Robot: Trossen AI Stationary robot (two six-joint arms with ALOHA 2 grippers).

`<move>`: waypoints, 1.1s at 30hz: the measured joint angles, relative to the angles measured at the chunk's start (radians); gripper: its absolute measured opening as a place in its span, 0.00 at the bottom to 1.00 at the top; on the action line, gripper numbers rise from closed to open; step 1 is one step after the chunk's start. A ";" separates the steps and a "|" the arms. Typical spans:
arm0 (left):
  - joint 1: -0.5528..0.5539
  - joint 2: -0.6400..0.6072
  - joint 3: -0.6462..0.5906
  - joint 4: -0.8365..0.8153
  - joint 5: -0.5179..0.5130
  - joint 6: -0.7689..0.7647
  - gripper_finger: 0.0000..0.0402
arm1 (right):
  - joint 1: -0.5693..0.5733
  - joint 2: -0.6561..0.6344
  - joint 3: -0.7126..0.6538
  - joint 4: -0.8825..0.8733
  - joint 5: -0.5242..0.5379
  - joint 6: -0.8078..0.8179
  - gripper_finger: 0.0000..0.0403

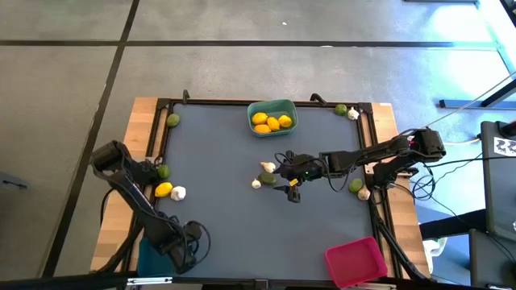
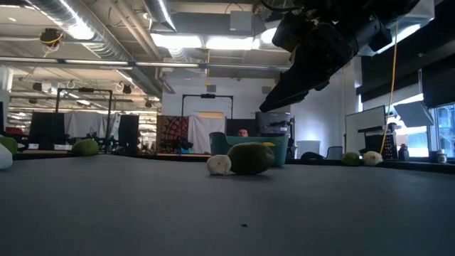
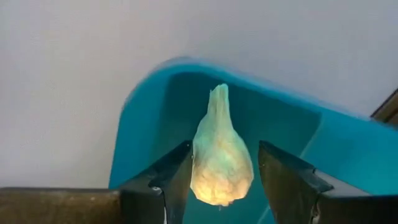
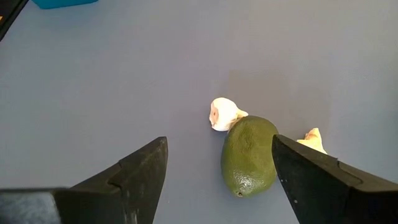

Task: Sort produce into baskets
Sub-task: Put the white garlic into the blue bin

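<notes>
White garlic bulb [image 3: 221,155] sits between the left end effector's [image 3: 224,180] parted fingers over the blue basket [image 3: 292,134]; the right end effector [image 4: 217,174] hovers spread above an avocado [image 4: 249,154].

Table top [image 1: 226,177]: dark grey mat, wooden edges showing along both sides.
Floor [image 1: 72,89]: grey, crossed by dark seam lines.
Ceiling lights [image 2: 195,41]: bright panels over the room behind.
Person [image 2: 244,132]: far back, mostly hidden.
Cables [image 1: 439,169]: trailing off the table's right side.
</notes>
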State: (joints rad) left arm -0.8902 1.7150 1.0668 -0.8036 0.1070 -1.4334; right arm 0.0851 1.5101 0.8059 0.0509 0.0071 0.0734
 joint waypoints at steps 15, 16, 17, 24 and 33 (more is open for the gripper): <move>0.008 -0.157 0.000 -0.024 0.054 -0.060 0.44 | 0.000 0.000 0.000 -0.001 -0.011 0.000 0.71; 0.008 -0.169 0.000 -0.031 0.054 -0.066 0.44 | 0.000 0.000 0.000 -0.001 -0.011 0.000 0.71; 0.008 -0.178 0.000 -0.034 0.054 -0.070 0.44 | 0.000 0.000 0.000 0.000 -0.011 0.000 0.71; 0.015 -0.248 0.000 -0.103 0.052 -0.125 0.44 | 0.000 0.000 0.000 -0.001 -0.011 -0.001 0.71; 0.015 -0.307 0.000 -0.126 0.053 -0.113 0.44 | 0.000 0.000 0.000 -0.003 -0.011 -0.002 0.71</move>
State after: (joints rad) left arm -0.8757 1.4079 1.0672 -0.9292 0.1603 -1.5468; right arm 0.0853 1.5101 0.8059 0.0477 -0.0044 0.0719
